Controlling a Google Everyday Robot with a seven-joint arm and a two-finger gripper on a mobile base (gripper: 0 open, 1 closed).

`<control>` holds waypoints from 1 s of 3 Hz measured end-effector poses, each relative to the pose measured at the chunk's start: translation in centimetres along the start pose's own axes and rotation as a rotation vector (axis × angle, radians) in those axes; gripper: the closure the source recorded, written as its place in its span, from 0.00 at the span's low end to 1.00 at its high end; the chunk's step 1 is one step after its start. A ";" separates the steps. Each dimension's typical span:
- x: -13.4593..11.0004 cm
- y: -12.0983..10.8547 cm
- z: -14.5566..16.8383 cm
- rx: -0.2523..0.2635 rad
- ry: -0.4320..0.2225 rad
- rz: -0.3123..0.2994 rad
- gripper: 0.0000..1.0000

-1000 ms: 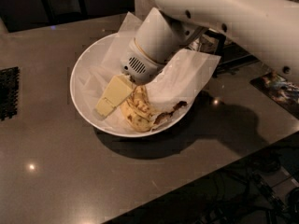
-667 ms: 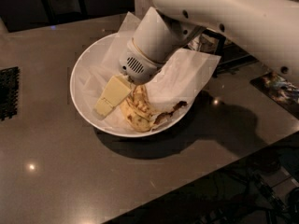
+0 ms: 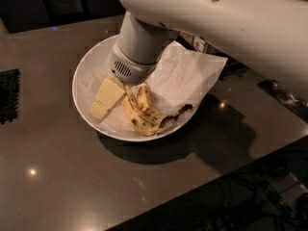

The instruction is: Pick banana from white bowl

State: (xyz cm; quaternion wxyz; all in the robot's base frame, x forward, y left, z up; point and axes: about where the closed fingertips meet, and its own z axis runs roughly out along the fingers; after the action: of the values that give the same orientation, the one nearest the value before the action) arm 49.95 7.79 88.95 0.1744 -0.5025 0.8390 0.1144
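Observation:
The banana [image 3: 142, 112], yellow with brown spots and a dark stem end, lies in the front of the large white bowl [image 3: 81, 78], on crumpled white paper [image 3: 190, 73]. My gripper [image 3: 108, 99] reaches down into the bowl from the white arm [image 3: 144, 42]. Its pale yellow end sits against the bowl's floor, right beside the banana's left side. The wrist hides the rest of the gripper and the banana's far end.
The bowl stands on a dark grey glossy counter [image 3: 62, 177]. A black mat [image 3: 8, 95] lies at the left edge. The counter's front edge runs diagonally at lower right, with cables [image 3: 260, 196] on the floor below. The big white arm covers the upper right.
The arm has swung over the bowl and the wrist stands more upright. The gripper's pale end has shifted slightly left. The banana and the bowl have not moved.

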 end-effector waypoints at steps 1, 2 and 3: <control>0.3 -1.2 0.8 0.098 0.042 0.008 0.00; 1.3 -2.8 1.7 0.101 0.027 0.023 0.19; 1.6 -2.9 1.1 0.015 -0.077 0.015 0.42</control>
State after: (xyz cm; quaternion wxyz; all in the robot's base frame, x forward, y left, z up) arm 52.05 5.59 87.24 0.2094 -0.4900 0.8363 0.1289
